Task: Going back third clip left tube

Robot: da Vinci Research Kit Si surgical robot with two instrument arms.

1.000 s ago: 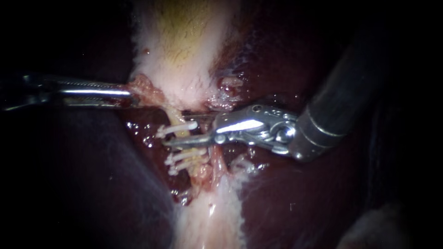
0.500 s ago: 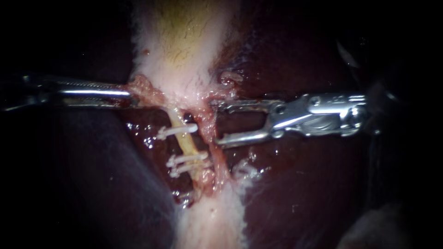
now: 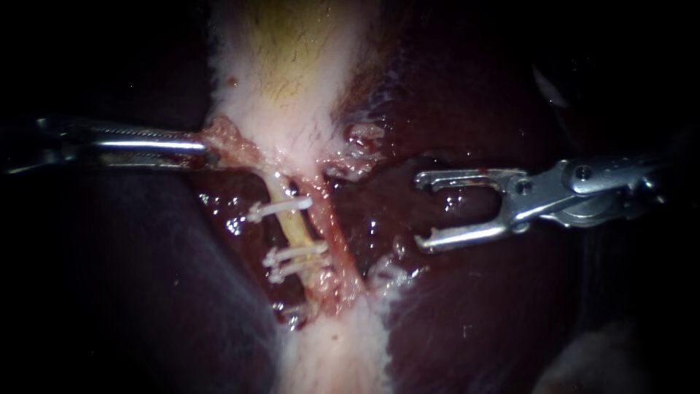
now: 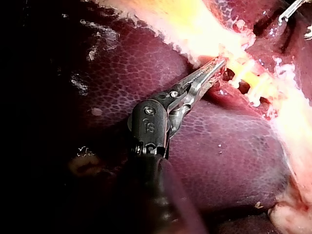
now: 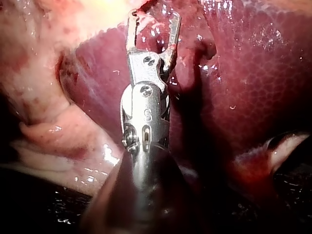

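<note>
Left tube [image 3: 293, 222]: a pale yellow strand running from the gallbladder [image 3: 284, 80] towards the near edge. It lies just left of a redder tube [image 3: 337, 244].
Clips: three white clips cross the left tube. A single clip [image 3: 279, 208] sits closest to the gallbladder. A pair of clips [image 3: 295, 255] lies close together on the near side of it, with a bare stretch of tube between.
Your right instrument [image 3: 421, 211]: its jaws are spread wide with nothing between them. They sit over the liver [image 3: 481, 314], well to the right of both tubes and touching neither.
Your left instrument [image 3: 208, 149]: its jaws are pressed together on a lump of pink tissue [image 3: 226, 138] at the gallbladder's left edge, just beyond the far end of the left tube.
Gallbladder: pale and fuzzy at its edges, yellow-green down its middle.
Liver: dark red and wet, lying on both sides of the tubes.
</note>
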